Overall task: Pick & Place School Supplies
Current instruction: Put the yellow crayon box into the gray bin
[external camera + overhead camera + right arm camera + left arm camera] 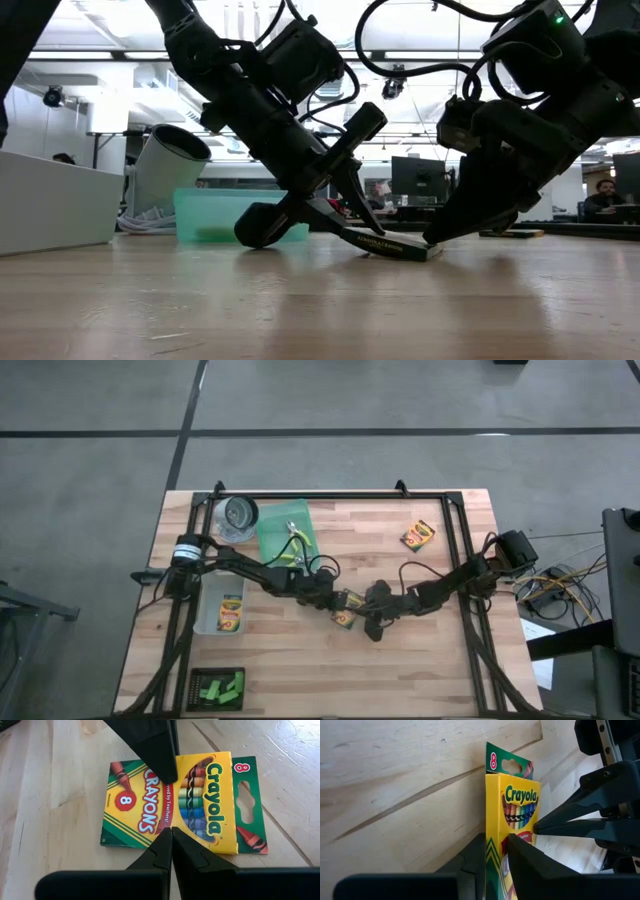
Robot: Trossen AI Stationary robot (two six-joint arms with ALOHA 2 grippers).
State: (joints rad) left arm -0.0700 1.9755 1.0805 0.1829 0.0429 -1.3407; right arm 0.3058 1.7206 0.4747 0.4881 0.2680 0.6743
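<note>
Showing crayon box (175, 800) print (right wrist)

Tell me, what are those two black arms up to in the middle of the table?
Both are working on one crayon box near the table's centre. The left gripper has its fingers on either side of the box's edge, lifting that end off the wood. The right gripper, fingers shut, presses its tip on the box's face. Another crayon box already lies in the clear bin, and a third waits near the far right.
</note>
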